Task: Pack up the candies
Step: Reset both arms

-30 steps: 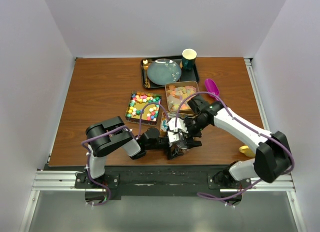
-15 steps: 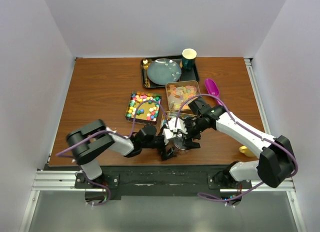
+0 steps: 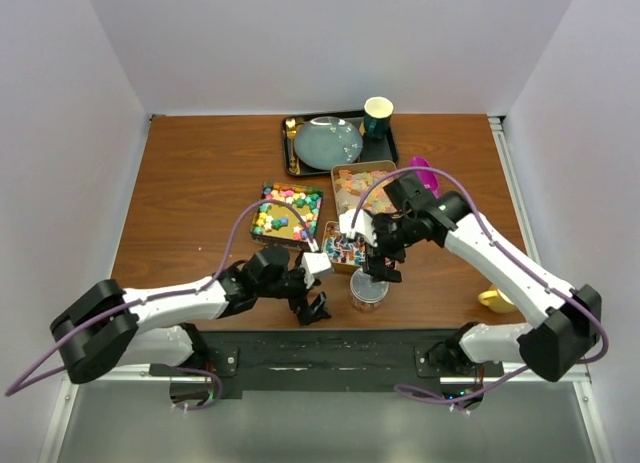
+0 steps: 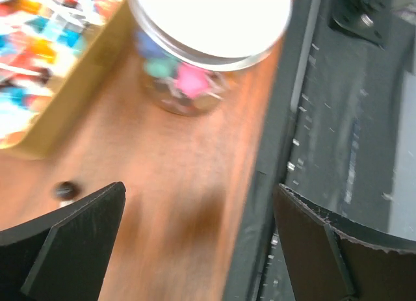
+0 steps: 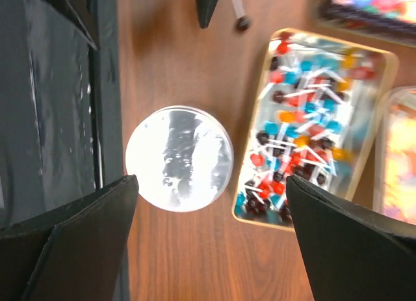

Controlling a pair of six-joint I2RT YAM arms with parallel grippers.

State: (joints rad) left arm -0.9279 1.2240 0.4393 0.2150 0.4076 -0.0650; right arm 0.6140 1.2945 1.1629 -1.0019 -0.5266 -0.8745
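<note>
A glass jar (image 3: 368,291) with a silver lid stands near the table's front edge and holds coloured candies (image 4: 183,85). Its lid shows in the right wrist view (image 5: 179,158). My right gripper (image 3: 381,271) is open and empty, just above and behind the jar (image 5: 211,246). My left gripper (image 3: 315,307) is open and empty, low over the table to the left of the jar (image 4: 201,249). The red, blue, orange and dark lollipops fill a small gold tray (image 3: 345,249) (image 5: 315,122). The multicoloured star-shaped candies and the pale gummies (image 3: 360,186) lie in two more trays.
A black tray (image 3: 290,148) with a grey plate and a dark cup (image 3: 378,116) stands at the back. A purple scoop (image 3: 424,171) lies behind my right arm. A yellow object (image 3: 493,301) sits at the front right. A small dark piece (image 5: 242,23) lies loose beside the jar.
My left gripper has let go at the jar and drawn back to the left, its arm now stretched low. My right gripper has lifted off the jar's lid. The jar stands alone.
</note>
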